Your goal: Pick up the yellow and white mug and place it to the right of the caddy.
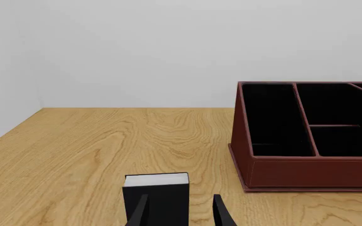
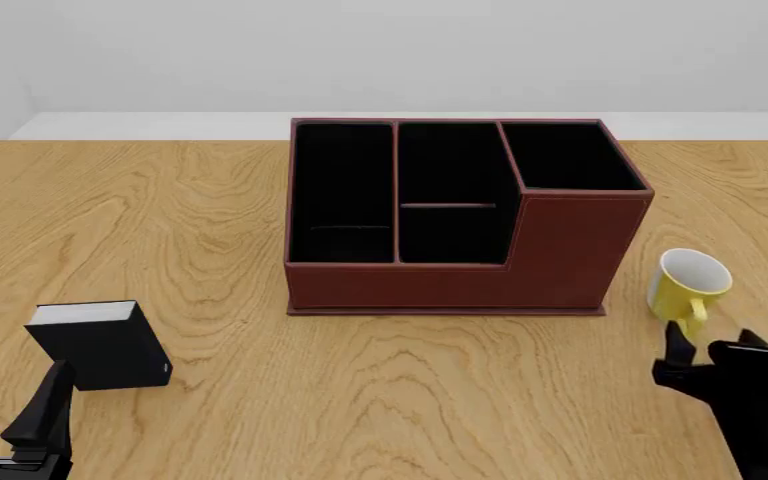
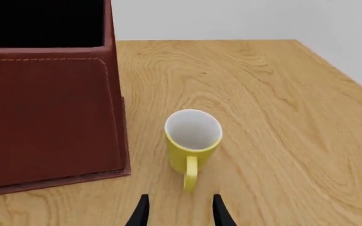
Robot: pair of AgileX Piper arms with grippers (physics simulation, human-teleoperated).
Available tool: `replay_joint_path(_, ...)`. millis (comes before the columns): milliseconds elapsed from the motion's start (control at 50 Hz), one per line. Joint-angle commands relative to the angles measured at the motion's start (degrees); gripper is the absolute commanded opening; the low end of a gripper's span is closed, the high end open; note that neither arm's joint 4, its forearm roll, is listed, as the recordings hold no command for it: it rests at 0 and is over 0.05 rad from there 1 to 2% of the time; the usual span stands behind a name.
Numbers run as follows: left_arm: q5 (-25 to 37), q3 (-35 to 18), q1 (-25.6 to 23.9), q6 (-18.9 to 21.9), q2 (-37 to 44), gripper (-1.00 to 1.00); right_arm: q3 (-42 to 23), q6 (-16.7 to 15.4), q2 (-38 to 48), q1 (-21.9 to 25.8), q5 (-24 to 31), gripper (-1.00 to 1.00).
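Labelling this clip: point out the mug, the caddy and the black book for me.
mug (image 3: 192,141): right wrist view, on the yellow outer wall below the rim.
caddy (image 2: 564,245): front view, on its taller end's front face.
book (image 2: 115,355): front view, on its black cover.

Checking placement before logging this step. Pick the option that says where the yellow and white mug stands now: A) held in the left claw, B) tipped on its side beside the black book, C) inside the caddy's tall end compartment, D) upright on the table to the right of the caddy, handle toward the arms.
D: the yellow and white mug stands upright on the table, right of the caddy, handle toward the open right claw.
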Motion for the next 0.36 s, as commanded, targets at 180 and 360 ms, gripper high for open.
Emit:
replay_joint_path(180, 0.0, 0.0, 0.0, 0.0, 0.0, 1.0, 4.3, -1.4, -6.5, 1.3, 0.0, 1.0)
replay_joint_path(360, 0.0, 0.0, 0.0, 0.0, 0.0, 1.0, 4.3, -1.8, -7.1, 2.3, 0.0, 1.0)
